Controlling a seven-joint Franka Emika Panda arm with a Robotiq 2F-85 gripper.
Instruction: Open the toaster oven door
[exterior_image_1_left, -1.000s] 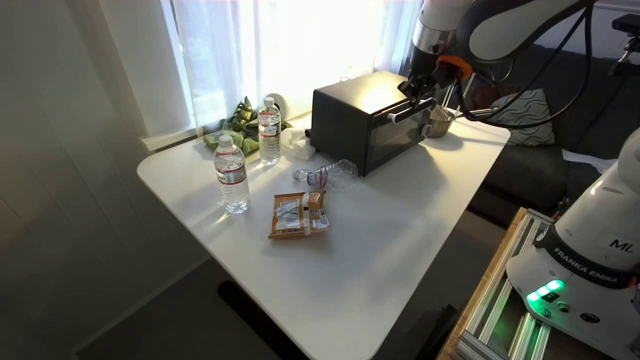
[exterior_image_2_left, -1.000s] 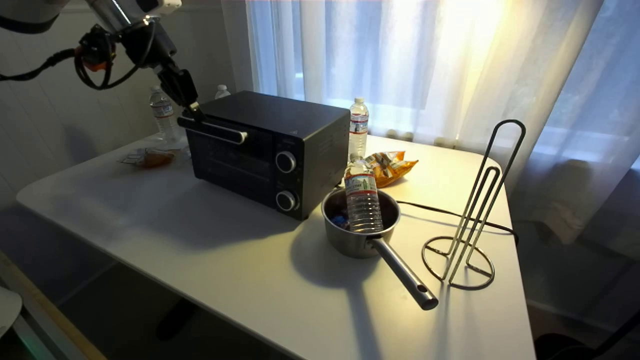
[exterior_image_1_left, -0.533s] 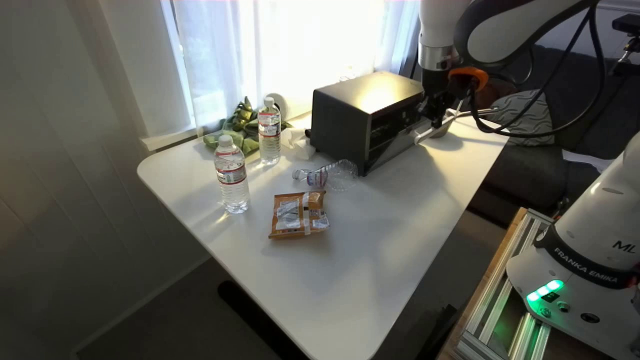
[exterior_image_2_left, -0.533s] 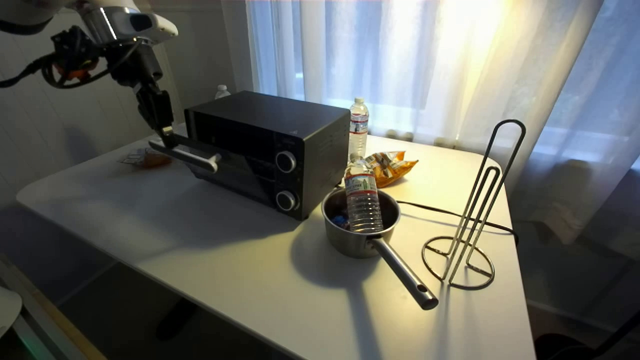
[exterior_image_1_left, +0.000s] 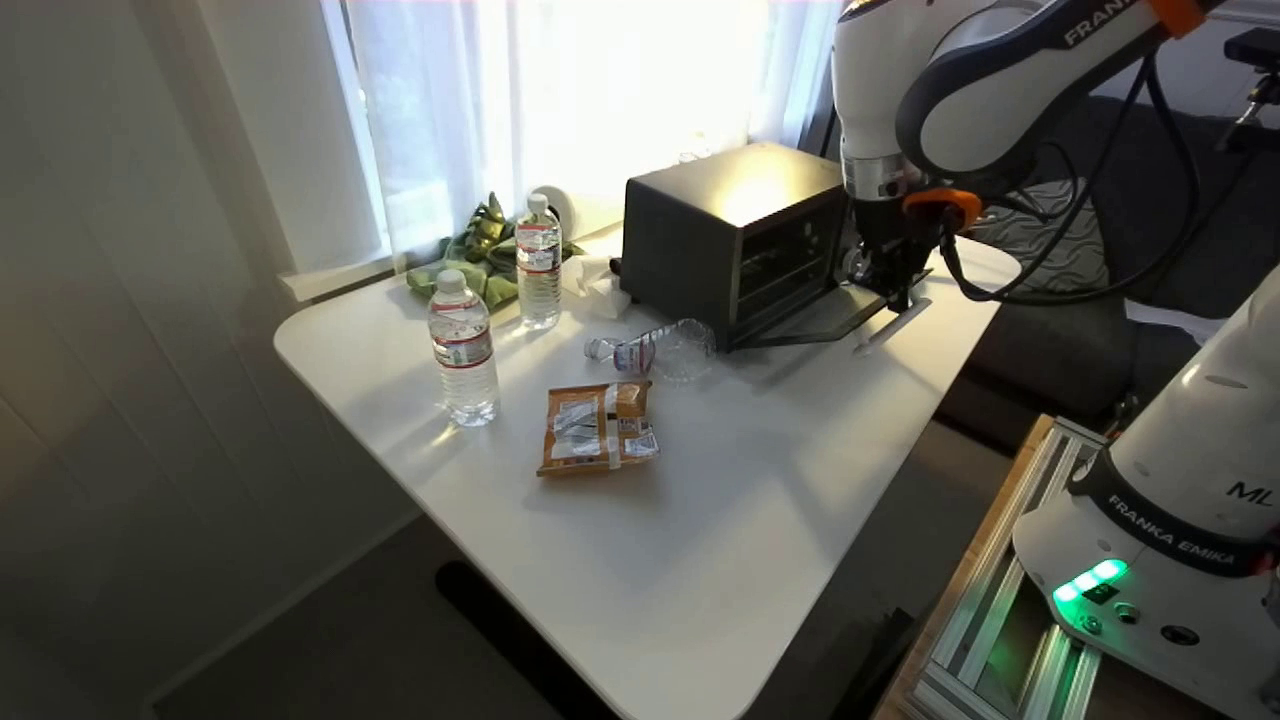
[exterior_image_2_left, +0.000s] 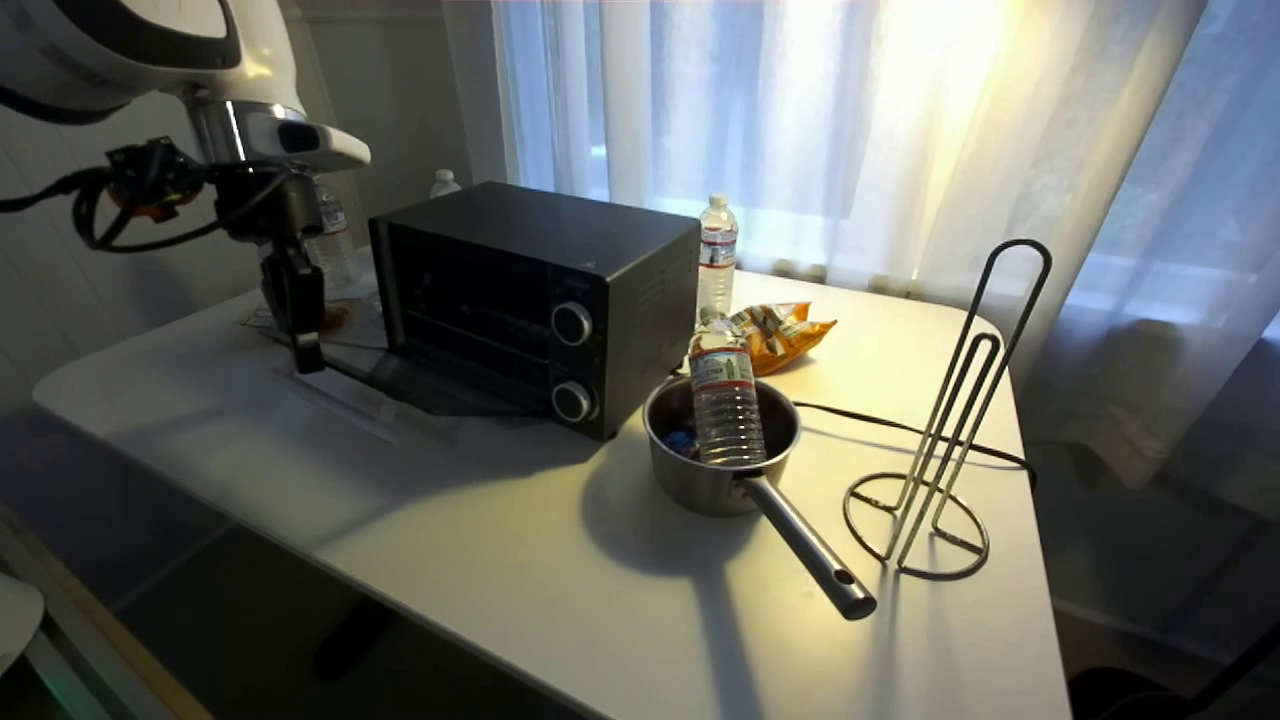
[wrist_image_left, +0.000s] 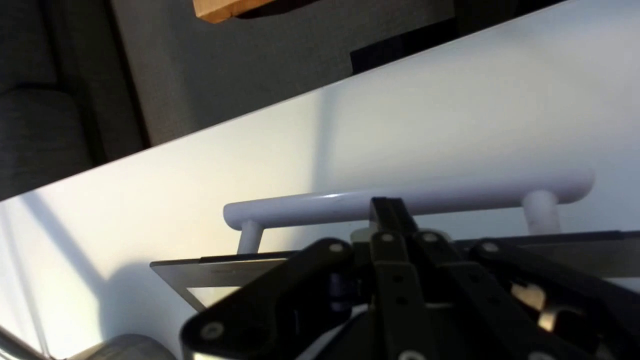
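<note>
We have the oven (exterior_image_1_left: 685, 245) on the table (exterior_image_1_left: 720, 560), its door (exterior_image_1_left: 822, 318) lowered in front of it, hinged along the oven's bottom edge, so that we see into the oven in both exterior views; in front of the oven too we find the gripper (wrist_image_left: 386, 204), its fingers (wrist_image_left: 395, 267) pressed together, their tips overlapping the door's pale handle (wrist_image_left: 340, 206) in the wrist view, though we cannot tell whether they touch it; just beside the oven, on the side of the knobs (exterior_image_2_left: 572, 324), we see the pot (exterior_image_2_left: 700, 495) with a tilted bottle (exterior_image_2_left: 728, 410) in it, and farther out from the oven the wire stand (exterior_image_2_left: 985, 337); also on that side lies an orange bag (exterior_image_2_left: 785, 342), while a rear bottle (exterior_image_2_left: 717, 255) stands upright near the oven's back corner; off the oven's opposite side we have two upright bottles (exterior_image_1_left: 465, 360), one nearer the oven than the other, a lying bottle (exterior_image_1_left: 635, 356) close to the oven's front corner, and a packet (exterior_image_1_left: 598, 432) farther from the oven than that; behind the oven hangs the curtain (exterior_image_1_left: 620, 100).
</note>
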